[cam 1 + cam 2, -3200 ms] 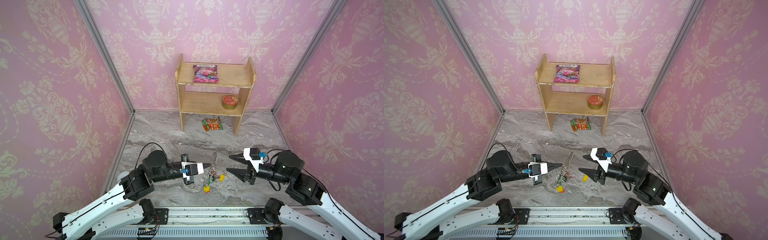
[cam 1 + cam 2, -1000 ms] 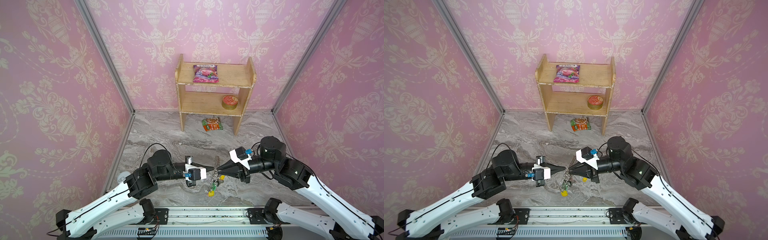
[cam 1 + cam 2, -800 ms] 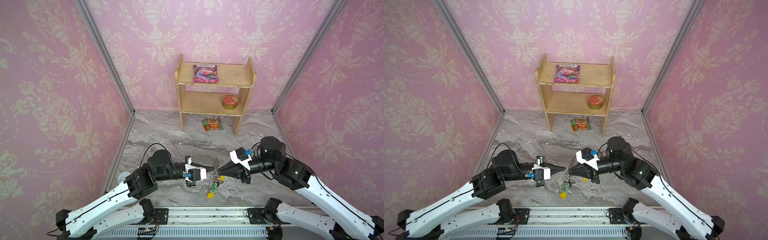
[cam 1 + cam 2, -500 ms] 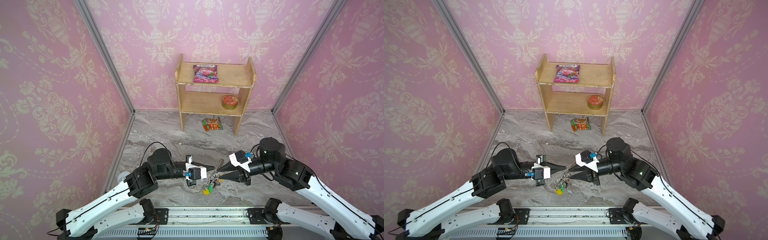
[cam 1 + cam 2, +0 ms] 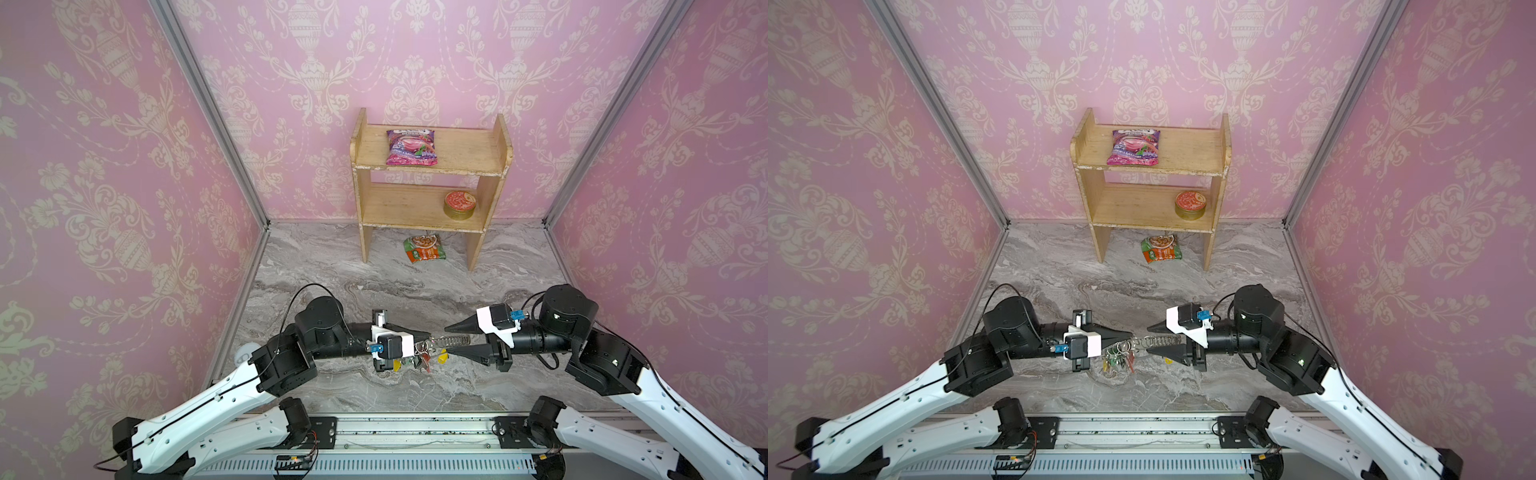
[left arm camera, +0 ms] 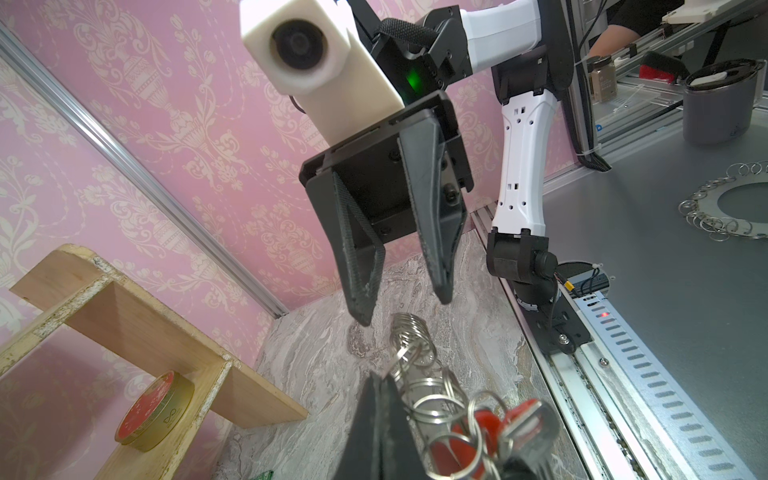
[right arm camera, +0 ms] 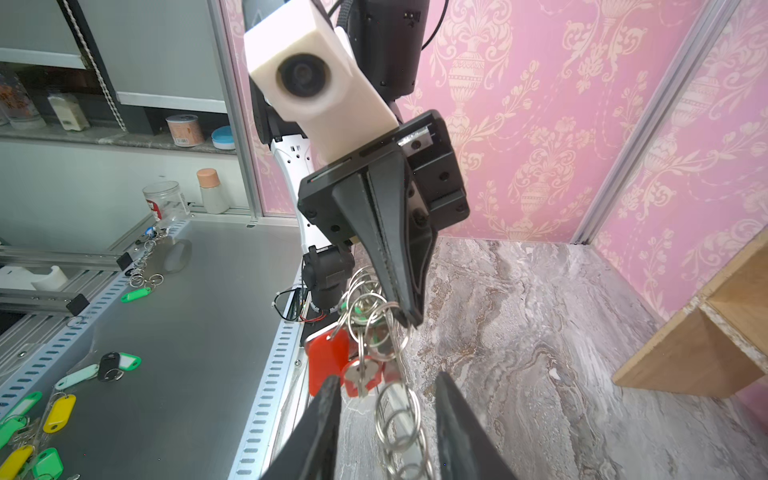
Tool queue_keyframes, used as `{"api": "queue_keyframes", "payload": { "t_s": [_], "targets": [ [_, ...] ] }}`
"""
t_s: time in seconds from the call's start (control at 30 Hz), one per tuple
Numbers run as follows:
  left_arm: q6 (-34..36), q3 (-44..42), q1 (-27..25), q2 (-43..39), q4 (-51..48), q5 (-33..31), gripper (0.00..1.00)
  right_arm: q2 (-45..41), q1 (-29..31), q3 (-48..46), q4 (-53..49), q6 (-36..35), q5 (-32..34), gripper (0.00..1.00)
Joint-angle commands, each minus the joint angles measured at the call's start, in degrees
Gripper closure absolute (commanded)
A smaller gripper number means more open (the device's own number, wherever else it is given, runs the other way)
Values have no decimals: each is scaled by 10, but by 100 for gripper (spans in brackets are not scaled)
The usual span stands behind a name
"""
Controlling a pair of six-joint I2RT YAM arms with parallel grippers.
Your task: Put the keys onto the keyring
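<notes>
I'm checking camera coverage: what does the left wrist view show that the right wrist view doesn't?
Only left wrist: the tin on the shelf, and a loop-edged hoop on the bench. Only right wrist: loose tags, yellow and green, on the bench. Both: the left tool shut on the ring chain, the right tool open around it, red keys.

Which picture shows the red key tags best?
The right wrist view. There the red key tags hang big and sharp from the silver rings that the shut left gripper pinches. The left wrist view shows them blurry, cut off at the picture's edge. In both top views they are only tiny red specks.
</notes>
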Motion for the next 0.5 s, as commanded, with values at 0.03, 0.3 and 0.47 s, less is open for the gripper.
{"api": "queue_keyframes", "payload": {
  "t_s": [0.03, 0.3, 0.47],
  "targets": [
    [-23, 19, -1, 6, 31, -2, 100, 1, 8, -9, 21, 9, 11, 61],
    [-40, 25, -1, 16, 30, -26, 100, 5, 21, -15, 30, 11, 31, 59],
    [-44, 29, -1, 18, 26, -28, 100, 15, 28, -17, 29, 8, 56, 59]
  ]
}}
